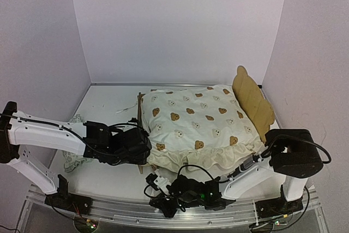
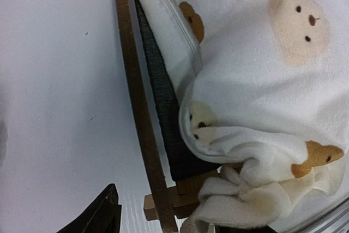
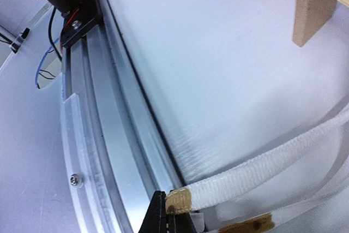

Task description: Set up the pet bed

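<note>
The white worktop [image 1: 103, 102] carries the pet bed [image 1: 255, 105], which lies with its long axis left to right in the top view. Its bear-ear headboard [image 1: 244, 83] stands at the right end and its low footboard [image 2: 136, 107] at the left end. A cream bear-print cover [image 1: 196, 118] lies plumped over nearly the whole bed. Only a strip of the dark grey base [image 2: 161, 96] shows, just inside the footboard.

The left end effector [image 1: 143, 147] sits just beside the bed's near footboard corner, so the bed extends away from it to the right along that long axis. In the left wrist view one dark finger [image 2: 103, 211] stands well off to the side with nothing against it. The end effector looks open and empty.

The right end effector [image 3: 166, 216] is in front of the bed's near long side, low by the aluminium edge rail [image 3: 109, 135]. It is clamped on the brown-tipped end of a white cover tie [image 3: 256, 173], and a wooden bed leg [image 3: 308, 9] stands apart beyond it.

A pale ruffled pillow [image 1: 73, 159] lies well left of the footboard, partly under the left arm.

The left arm is the nearer one to both frame and pillow. With the cover on, the ties and pillow seem to remain.
</note>
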`<action>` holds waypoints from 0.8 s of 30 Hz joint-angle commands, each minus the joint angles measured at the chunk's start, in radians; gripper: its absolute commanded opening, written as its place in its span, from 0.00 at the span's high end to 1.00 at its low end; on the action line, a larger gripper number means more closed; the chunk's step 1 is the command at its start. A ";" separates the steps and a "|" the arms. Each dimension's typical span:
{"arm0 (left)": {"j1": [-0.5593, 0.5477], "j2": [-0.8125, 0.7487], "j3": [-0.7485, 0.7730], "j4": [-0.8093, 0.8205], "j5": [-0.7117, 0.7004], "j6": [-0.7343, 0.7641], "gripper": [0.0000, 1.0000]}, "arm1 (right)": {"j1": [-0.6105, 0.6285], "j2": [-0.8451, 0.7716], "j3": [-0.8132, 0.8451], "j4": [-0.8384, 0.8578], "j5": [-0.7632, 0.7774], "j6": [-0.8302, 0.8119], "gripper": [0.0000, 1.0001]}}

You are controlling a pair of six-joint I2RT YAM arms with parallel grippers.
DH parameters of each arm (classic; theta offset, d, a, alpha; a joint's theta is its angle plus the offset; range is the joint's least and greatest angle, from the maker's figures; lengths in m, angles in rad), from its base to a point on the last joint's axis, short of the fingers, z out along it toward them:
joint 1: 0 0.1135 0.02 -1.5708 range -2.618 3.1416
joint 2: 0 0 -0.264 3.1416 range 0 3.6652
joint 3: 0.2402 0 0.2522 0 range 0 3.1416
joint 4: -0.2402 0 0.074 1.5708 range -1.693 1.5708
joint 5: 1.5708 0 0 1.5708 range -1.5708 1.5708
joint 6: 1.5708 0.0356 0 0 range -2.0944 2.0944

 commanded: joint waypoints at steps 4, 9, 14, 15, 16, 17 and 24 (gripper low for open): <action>0.014 -0.004 -0.044 -0.025 0.002 -0.030 0.46 | 0.038 -0.028 0.074 -0.051 -0.145 -0.030 1.00; 0.050 0.012 -0.104 0.090 0.054 0.012 0.53 | 0.039 -0.018 0.081 -0.055 -0.082 -0.039 1.00; 0.100 0.027 -0.150 0.189 0.073 0.050 0.61 | 0.038 -0.006 0.107 -0.067 -0.080 -0.051 1.00; 0.115 0.027 -0.155 0.205 0.073 0.060 0.63 | 0.038 0.000 0.117 -0.076 -0.090 -0.053 1.00; 0.128 0.027 -0.163 0.222 0.075 0.073 0.65 | 0.038 0.008 0.128 -0.085 -0.094 -0.056 1.00; 0.143 0.026 -0.169 0.243 0.078 0.089 0.68 | 0.039 0.014 0.138 -0.090 -0.095 -0.059 1.00; 0.247 0.047 -0.147 0.299 0.085 0.204 0.97 | 0.038 0.036 0.175 -0.126 0.000 -0.098 1.00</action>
